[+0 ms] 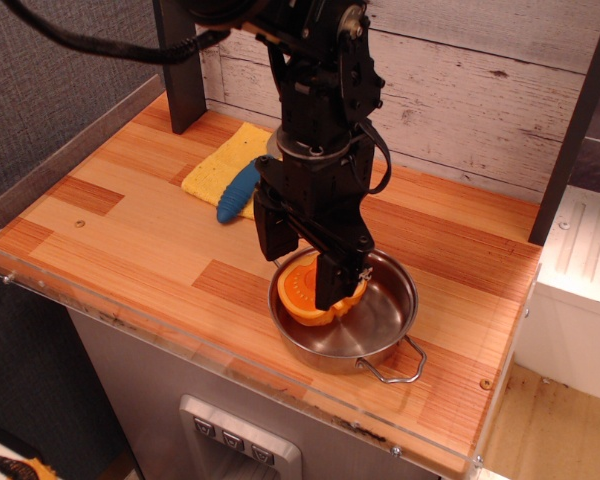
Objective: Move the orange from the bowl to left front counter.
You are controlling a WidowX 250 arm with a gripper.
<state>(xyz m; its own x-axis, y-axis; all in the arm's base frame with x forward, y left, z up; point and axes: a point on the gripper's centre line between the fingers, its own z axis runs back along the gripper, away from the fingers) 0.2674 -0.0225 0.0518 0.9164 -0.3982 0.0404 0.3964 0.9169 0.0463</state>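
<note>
The orange (pixel 300 293), a bright toy half with its cut face up, lies in the left part of the shiny steel bowl (pixel 398 305) at the counter's front centre. My black gripper (pixel 300 275) hangs just above the bowl, open, with one finger (pixel 269 236) on the orange's left and the other (pixel 334 285) across its right side, hiding much of it. I cannot tell whether the fingers touch the orange. The left front counter (pixel 120 245) is bare wooden planking to the left of the bowl.
A yellow cloth (pixel 210 170) lies at the back left with a blue-handled utensil (pixel 239 190) on its near edge. A dark post (pixel 180 70) stands at the back left. A clear acrylic edge (pixel 180 335) runs along the counter's front.
</note>
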